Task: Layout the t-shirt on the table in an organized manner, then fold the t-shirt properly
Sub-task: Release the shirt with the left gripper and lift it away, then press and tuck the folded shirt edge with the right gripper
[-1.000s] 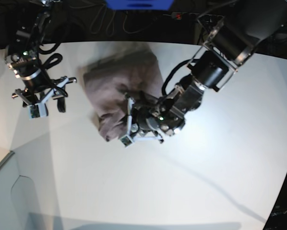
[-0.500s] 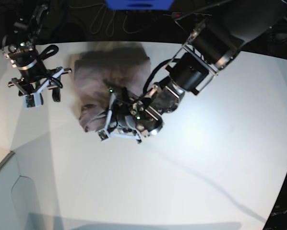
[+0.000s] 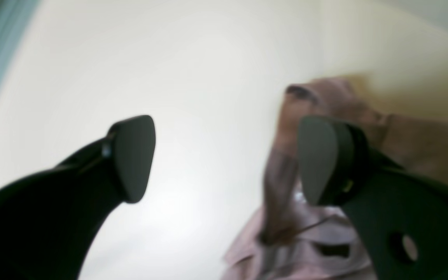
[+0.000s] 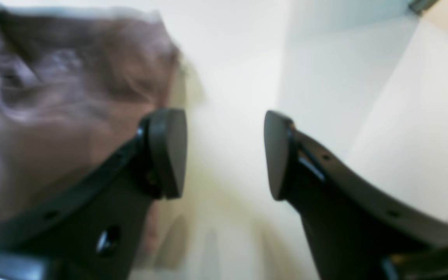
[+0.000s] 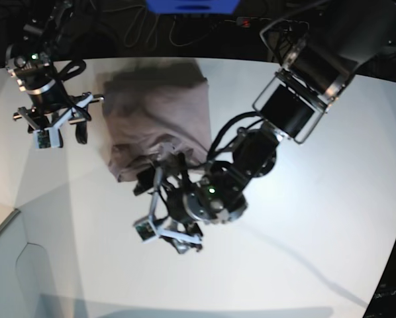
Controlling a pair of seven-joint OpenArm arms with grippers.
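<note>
Left wrist view: the left gripper point(image 3: 224, 159) is hanging with jaws spread wide and empty; the t-shirt point(image 3: 325, 163) is lying bunched behind the right-hand finger, off to one side of the gap.

Right wrist view: the right gripper point(image 4: 226, 153) is likewise gaping, holding nothing, with cloth beside its left-hand finger.

Base view: the shirt point(image 5: 161, 119) is resting crumpled on the table point(image 5: 330, 218), not yet spread; both arms are flanking it, probably positioning for corner grasps.

Left hand point(image 5: 159, 215) now off t-shirt point(image 5: 159, 119)
</note>
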